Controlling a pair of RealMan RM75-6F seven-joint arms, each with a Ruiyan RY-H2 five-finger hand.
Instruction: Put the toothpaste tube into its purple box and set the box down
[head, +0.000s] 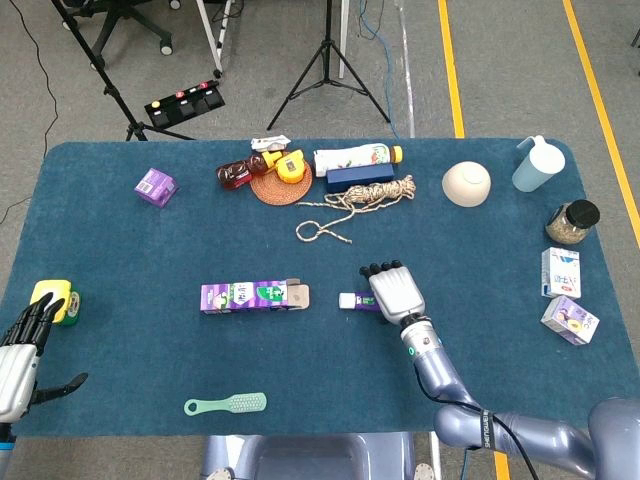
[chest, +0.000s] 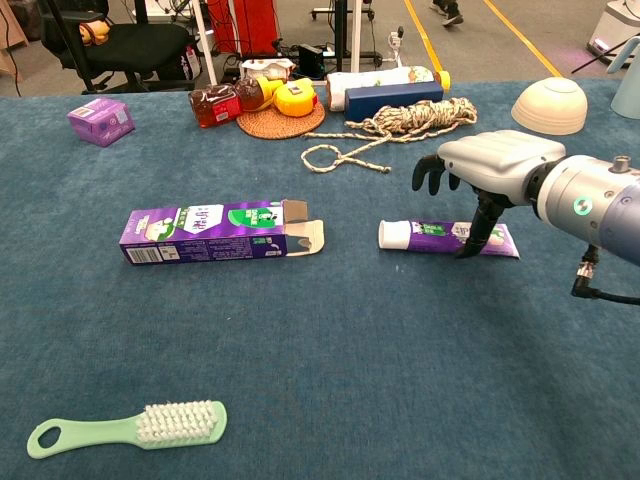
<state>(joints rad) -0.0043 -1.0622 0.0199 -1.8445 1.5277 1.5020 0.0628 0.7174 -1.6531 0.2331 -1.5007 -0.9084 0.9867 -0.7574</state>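
Purple-and-white plastic toothpaste tube (chest: 445, 236) is lying flat on the blue worktop (chest: 400, 350), right robot hand (chest: 490, 175) hovering over its tail, thumb touching it, fingers curled, nothing gripped.
Its long axis is running left-right, white cap pointing at the open flap of the long purple cardboard box (chest: 215, 231) nearby; a thumb-only contact is likely to roll or skew the tube; left robot hand (head: 18, 355) is idling open.
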